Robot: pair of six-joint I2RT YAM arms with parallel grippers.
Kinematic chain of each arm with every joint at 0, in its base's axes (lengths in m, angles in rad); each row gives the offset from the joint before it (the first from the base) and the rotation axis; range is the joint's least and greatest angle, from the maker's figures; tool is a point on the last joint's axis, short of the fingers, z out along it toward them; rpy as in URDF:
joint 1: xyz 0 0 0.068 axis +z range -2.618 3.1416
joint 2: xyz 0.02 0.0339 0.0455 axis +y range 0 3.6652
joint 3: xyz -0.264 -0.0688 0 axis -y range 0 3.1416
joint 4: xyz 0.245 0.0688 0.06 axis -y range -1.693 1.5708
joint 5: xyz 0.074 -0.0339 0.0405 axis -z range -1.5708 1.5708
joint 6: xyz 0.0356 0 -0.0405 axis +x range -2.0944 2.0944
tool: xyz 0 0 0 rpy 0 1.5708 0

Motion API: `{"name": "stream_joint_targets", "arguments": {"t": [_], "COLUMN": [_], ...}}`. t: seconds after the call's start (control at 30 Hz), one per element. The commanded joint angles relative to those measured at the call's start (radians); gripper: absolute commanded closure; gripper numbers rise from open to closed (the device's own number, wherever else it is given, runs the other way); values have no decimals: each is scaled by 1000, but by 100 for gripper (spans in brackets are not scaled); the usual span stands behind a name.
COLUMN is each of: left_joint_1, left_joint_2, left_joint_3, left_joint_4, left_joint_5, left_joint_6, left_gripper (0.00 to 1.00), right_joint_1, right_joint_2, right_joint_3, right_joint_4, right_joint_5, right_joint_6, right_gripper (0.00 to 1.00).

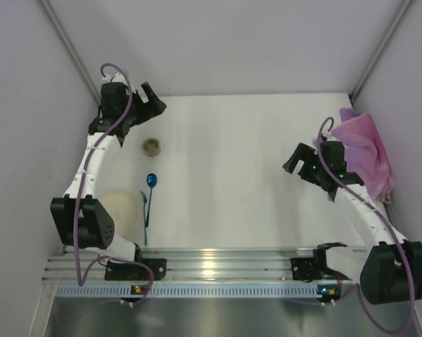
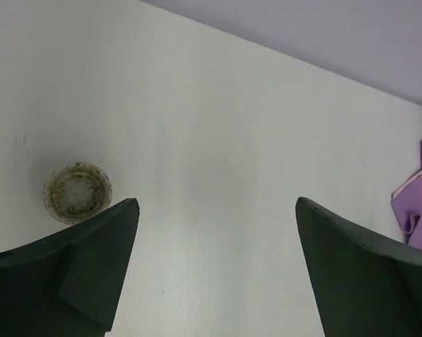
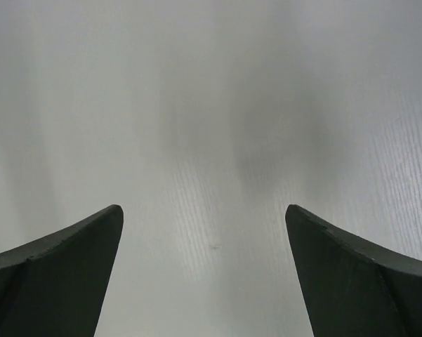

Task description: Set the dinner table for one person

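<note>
Dinner table (image 1: 232, 175) below left claw (image 1: 153, 100) and right claw (image 1: 295, 161), both agape

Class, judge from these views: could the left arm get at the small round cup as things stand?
Probably yes. The left gripper is open, the small round cup stands close by, and only bare table lies between them.

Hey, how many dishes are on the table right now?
2. A small bowl sits at the far left; a cream plate lies nearer, partly hidden by the left arm. The crumpled purple mat at right could hide more.
</note>
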Motion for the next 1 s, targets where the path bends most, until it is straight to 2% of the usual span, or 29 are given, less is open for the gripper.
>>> {"name": "stream_joint_targets", "arguments": {"t": [0.0, 0.03, 0.07, 0.1, 0.13, 0.27, 0.33, 0.4, 0.6, 0.67, 0.73, 0.8, 0.97], "left_joint_1": [28, 46, 71, 109, 112, 82, 77, 69, 39, -12, -21, -24, -26], "left_joint_2": [-43, -40, -38, -40, -43, -60, -43, -34, -44, -46, -34, -23, -9], "left_joint_3": [87, 58, 37, 3, -34, -26, 6, 24, -17, -54, -80, -92, -115], "left_joint_4": [-60, -84, -100, 5, 7, -98, -193, -259, -293, -284, -284, -290, -281], "left_joint_5": [-101, -117, -71, 43, 99, -66, -117, -224, -217, -215, -204, -200, -215], "left_joint_6": [-109, -241, -288, -280, -254, -186, -152, -134, -97, -92, -88, -85, -53], "left_gripper": [1, 1, 2, 12, 12, 9, 1, 2, 2, 5, 12, 14, 14], "right_joint_1": [-41, -42, -42, -47, -53, -105, -177, -241, -392, -422, -433, -450, -452], "right_joint_2": [-52, -24, -12, -4, 5, 79, 169, 234, 451, 516, 568, 596, 731], "right_joint_3": [70, 81, 93, 124, 141, 247, 303, 351, 470, 498, 511, 515, 544], "right_joint_4": [18, 18, 15, -4, -18, -142, -206, -240, -324, -349, -358, -352, -343], "right_joint_5": [-39, -59, -53, -37, 9, 117, 131, 129, 148, 181, 232, 249, 220], "right_joint_6": [82, 82, 76, 71, 64, 4, -7, -22, -70, -75, -79, -85, -105], "right_gripper": [0, 0, 0, 0, 0, 0, 0, 0, 0, 0, 0, 0, 0]}}
